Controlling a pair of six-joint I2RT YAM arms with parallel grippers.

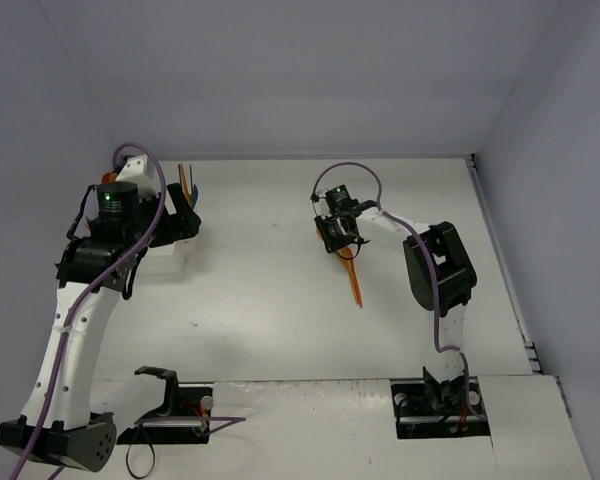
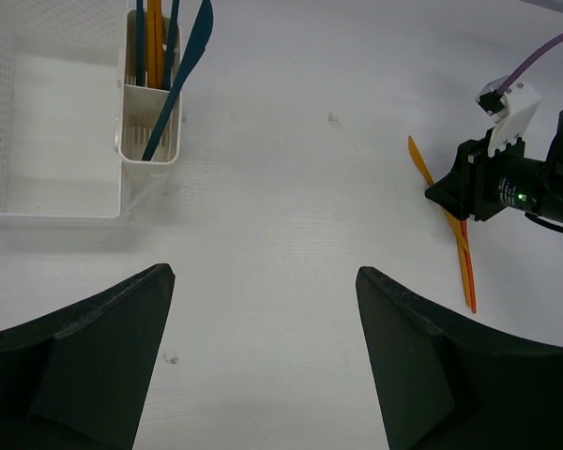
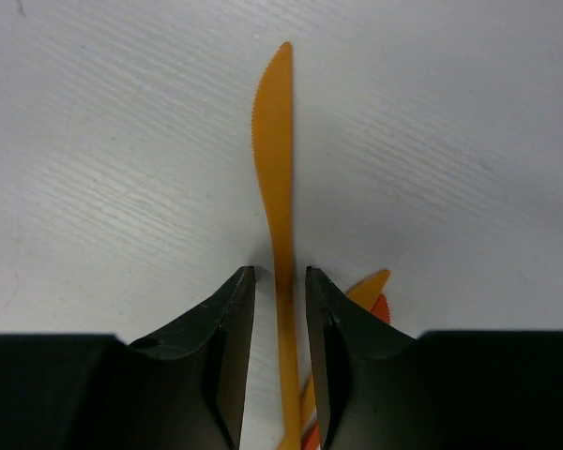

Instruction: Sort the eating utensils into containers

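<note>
Pickup: our right gripper (image 3: 280,274) straddles the thin orange plastic knife (image 3: 274,141) lying right of centre, jaws narrowly apart, not pinching. Next, we judge: pinch, lift, carry to the white plastic bins (image 2: 66,202) far left. Our left gripper (image 2: 263,277) gapes open.

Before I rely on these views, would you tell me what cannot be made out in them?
- Right wrist: orange knife's handle leaves the bottom edge; whether the right gripper pinches it is unclear.
- Right wrist: other utensils beneath, mostly hidden by a finger.
- Top external: containers largely behind the left arm.
- Left wrist: stored utensils cut off by the top edge.
</note>
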